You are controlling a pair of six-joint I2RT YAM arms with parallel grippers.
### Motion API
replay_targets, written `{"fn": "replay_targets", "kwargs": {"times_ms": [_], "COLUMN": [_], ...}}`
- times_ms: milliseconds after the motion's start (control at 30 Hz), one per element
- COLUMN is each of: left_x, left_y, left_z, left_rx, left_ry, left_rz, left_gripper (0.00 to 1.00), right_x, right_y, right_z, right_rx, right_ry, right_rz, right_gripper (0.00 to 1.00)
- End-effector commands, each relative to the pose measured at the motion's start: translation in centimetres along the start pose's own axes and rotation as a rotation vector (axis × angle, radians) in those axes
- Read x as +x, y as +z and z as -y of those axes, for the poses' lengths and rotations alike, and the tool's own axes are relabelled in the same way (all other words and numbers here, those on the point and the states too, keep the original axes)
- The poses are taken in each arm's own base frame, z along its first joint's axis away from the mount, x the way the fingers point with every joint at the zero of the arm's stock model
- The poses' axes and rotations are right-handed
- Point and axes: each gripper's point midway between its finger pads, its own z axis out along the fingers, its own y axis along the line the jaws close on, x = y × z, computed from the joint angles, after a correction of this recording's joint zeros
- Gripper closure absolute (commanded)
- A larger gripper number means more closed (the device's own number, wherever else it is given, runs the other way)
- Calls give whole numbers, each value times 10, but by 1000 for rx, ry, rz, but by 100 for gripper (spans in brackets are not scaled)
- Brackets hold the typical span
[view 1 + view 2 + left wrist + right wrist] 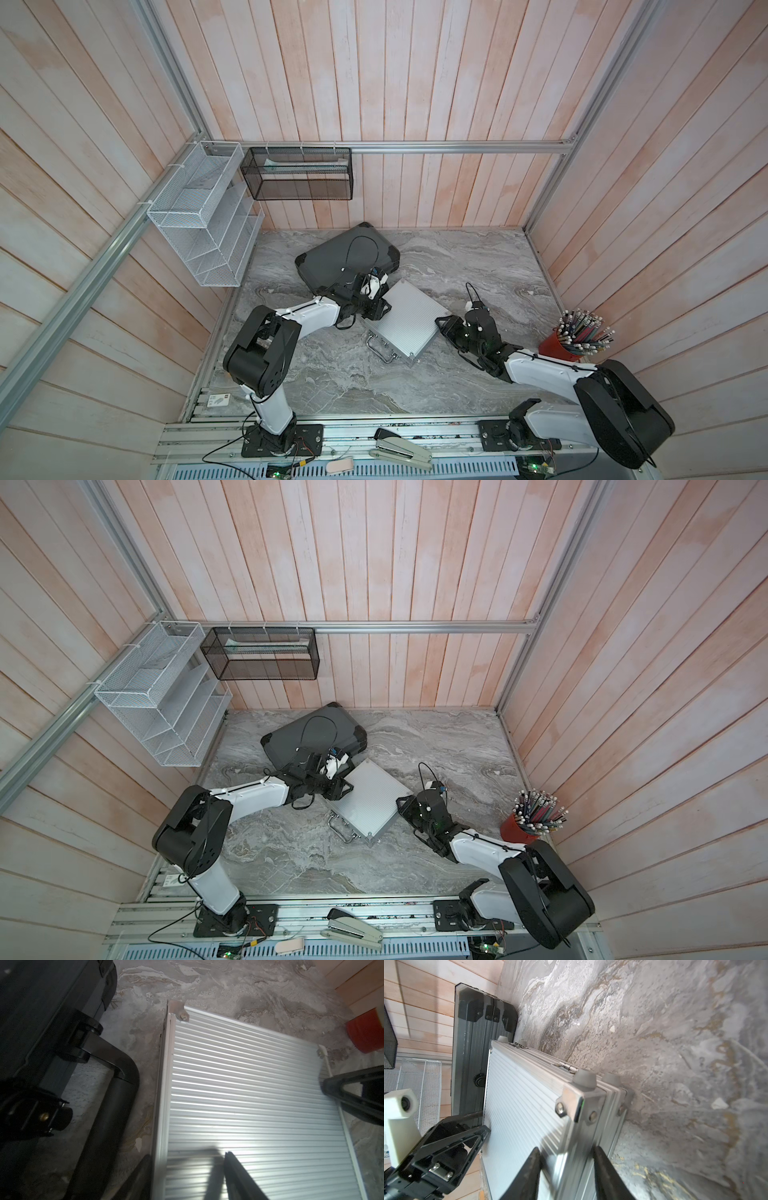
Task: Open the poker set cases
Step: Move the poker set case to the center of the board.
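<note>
**A:** Why does the dark grey case sit by the back edge of the bench, towards the left corner?

**B:** Awaiting its turn, I judge. It is shut, and the left arm covers its handle side in both top views. The silver case lies mid-bench, also shut.

**A:** And the tools?

**B:** They flank the silver case, probably to steady it. The left tool stands apart over one edge. The right tool straddles the side wall; whether it is pinching, I cannot tell.
</note>
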Motion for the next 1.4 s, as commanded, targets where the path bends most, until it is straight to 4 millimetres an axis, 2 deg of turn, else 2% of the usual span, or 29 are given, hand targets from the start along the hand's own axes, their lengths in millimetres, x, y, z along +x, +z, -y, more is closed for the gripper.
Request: {"fn": "replay_targets", "kwargs": {"times_ms": [0, 167, 400, 700, 1000, 1167, 1367], "left_x": [9, 6, -6, -18, -38, -43, -50], "left_y": [12, 16, 21, 41, 52, 63, 75], "left_z": [22, 29, 43, 65, 83, 97, 100], "left_rx": [77, 98, 144, 168, 217, 225, 229], "left_ry": [-2, -6, -52, -92, -191, -208, -283], "left_rz": [-20, -13, 22, 22, 70, 73, 88], "left_gripper": [44, 46, 46, 47, 47, 47, 48], "right_x": [11, 5, -15, -39, -69, -82, -100], "right_y": [4, 6, 4, 5, 7, 10, 12], "right_z": [-4, -5, 2, 9, 21, 21, 24], "right_rx": [-37, -37, -33, -21, -6, -14, -19], "right_ry": [-27, -48, -36, -55, -59, -64, -46], "right_rz": [-67, -64, -30, -3, 30, 38, 68], "right_gripper": [61, 61, 61, 59, 58, 59, 58]}}
